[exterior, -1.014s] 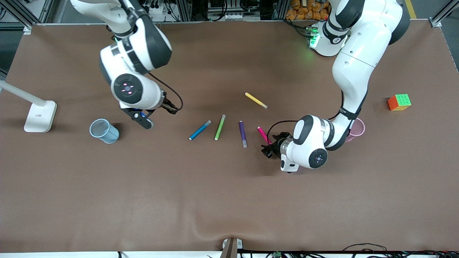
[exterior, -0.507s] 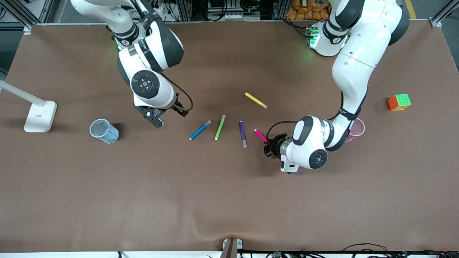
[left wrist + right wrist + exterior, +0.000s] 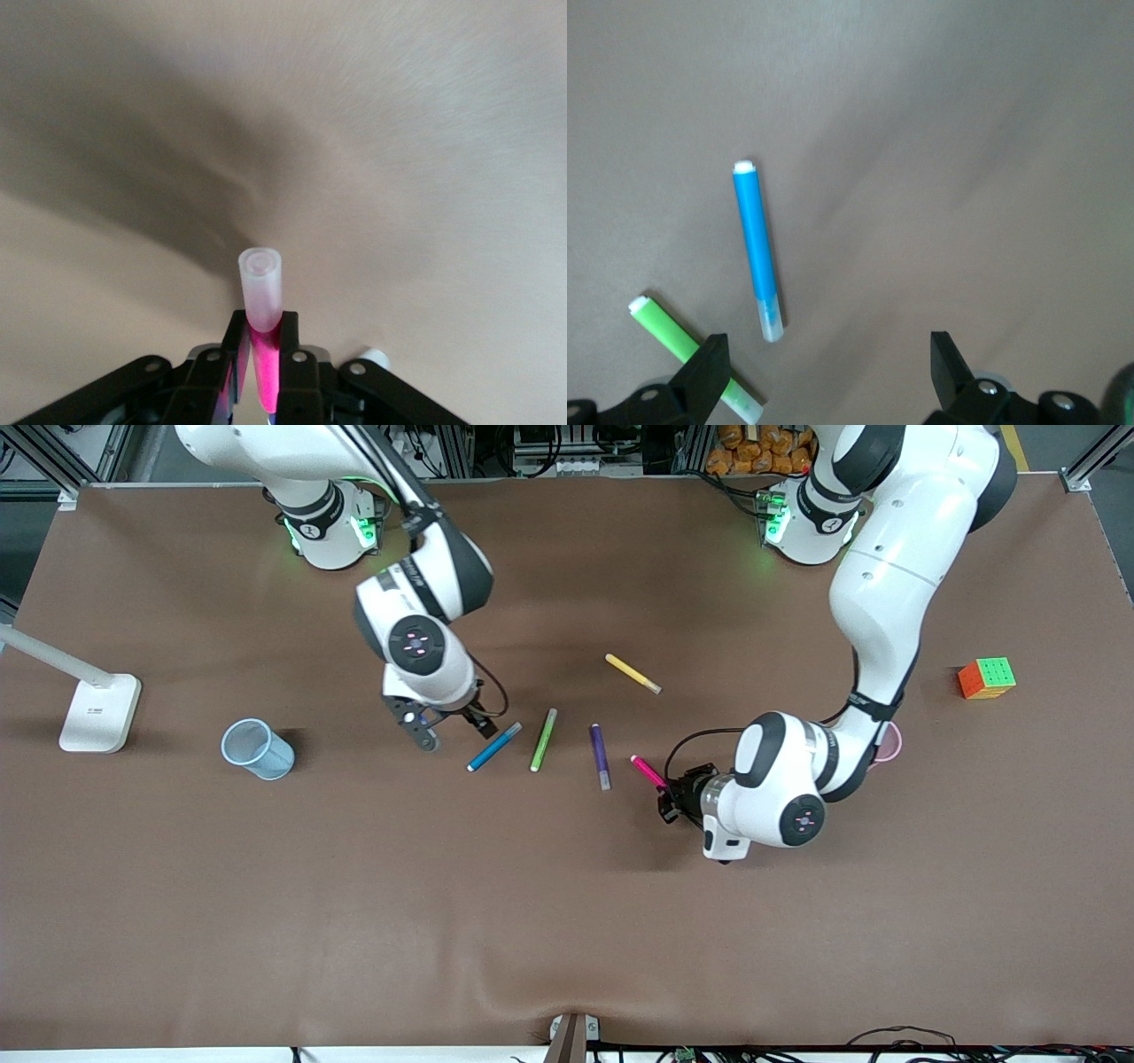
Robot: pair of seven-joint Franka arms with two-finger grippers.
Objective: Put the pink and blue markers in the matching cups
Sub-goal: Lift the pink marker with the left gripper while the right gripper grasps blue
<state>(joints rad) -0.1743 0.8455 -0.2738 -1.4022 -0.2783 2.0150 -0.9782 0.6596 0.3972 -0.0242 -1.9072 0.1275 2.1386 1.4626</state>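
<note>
The left gripper (image 3: pixel 257 367) is clamped on the slim magenta-pink marker (image 3: pixel 648 771), lifted off the brown table (image 3: pixel 567 921); a slack pinch could drop it short of the pale pink translucent cup (image 3: pixel 889 741). The right gripper (image 3: pixel 452 731), spread wide and empty, has moved from beside the pale blue translucent cup (image 3: pixel 257 749) to over the bright blue marker (image 3: pixel 757 248).

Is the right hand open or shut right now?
Open. The right hand shows its fingers spread wide, nothing between them, above the blue marker.
</note>
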